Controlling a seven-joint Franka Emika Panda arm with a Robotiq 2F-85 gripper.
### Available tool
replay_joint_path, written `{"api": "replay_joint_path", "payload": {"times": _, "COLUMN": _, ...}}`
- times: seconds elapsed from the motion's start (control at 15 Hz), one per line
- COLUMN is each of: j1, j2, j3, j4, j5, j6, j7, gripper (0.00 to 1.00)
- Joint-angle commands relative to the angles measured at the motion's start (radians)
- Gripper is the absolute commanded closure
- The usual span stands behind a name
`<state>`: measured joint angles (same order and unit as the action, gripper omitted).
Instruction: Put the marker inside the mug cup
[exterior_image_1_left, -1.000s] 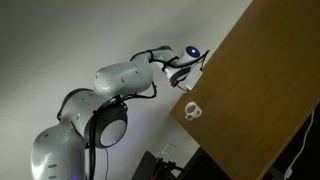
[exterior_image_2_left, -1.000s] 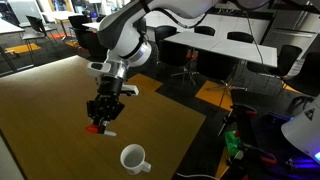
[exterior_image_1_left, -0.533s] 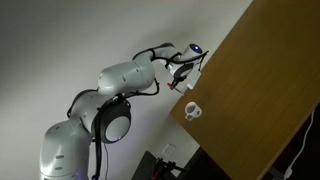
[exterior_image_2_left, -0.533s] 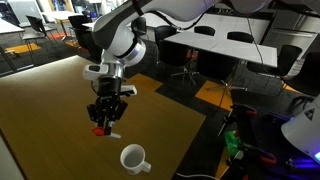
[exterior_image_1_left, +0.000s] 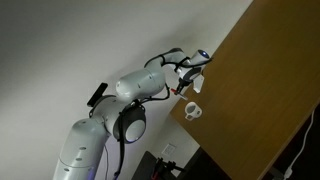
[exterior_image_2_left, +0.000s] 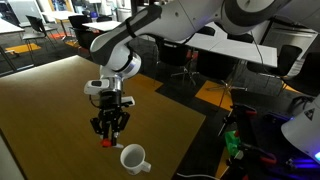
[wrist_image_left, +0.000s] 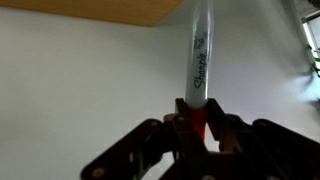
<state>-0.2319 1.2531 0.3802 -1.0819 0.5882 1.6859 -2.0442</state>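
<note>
My gripper (exterior_image_2_left: 108, 128) is shut on the marker (exterior_image_2_left: 106, 142), whose red end pokes out below the fingers. It hangs above the brown table, just to the left of the mug cup (exterior_image_2_left: 133, 158), which is white, upright, with its handle to the right. In the wrist view the gripper (wrist_image_left: 196, 118) clamps the marker (wrist_image_left: 199, 65), a whitish barrel with black lettering and a red band at the jaws. In an exterior view the gripper (exterior_image_1_left: 188, 82) is beside the table edge, above the mug cup (exterior_image_1_left: 192, 112).
The brown table (exterior_image_2_left: 50, 110) spreads around the mug. Beyond its far edge stand office tables and chairs (exterior_image_2_left: 225, 45). A black stand with a green part (exterior_image_2_left: 233, 145) lies off the table's right side. A white wall (exterior_image_1_left: 80, 50) lies behind the arm.
The gripper has moved with the marker toward the mug and a little lower. The arm has shifted slightly. The mug has not moved.
</note>
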Motion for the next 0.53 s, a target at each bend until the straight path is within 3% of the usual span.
{"api": "replay_joint_path", "payload": {"times": 0.0, "j1": 0.025, "j2": 0.103, "j3": -0.008, "j4": 0.171, "j5": -0.005, "j6": -0.134, "j7": -0.029, "gripper": 0.94}}
{"api": "replay_joint_path", "payload": {"times": 0.47, "j1": 0.038, "j2": 0.201, "j3": -0.006, "j4": 0.326, "j5": 0.005, "j6": -0.293, "j7": 0.002, "gripper": 0.94}}
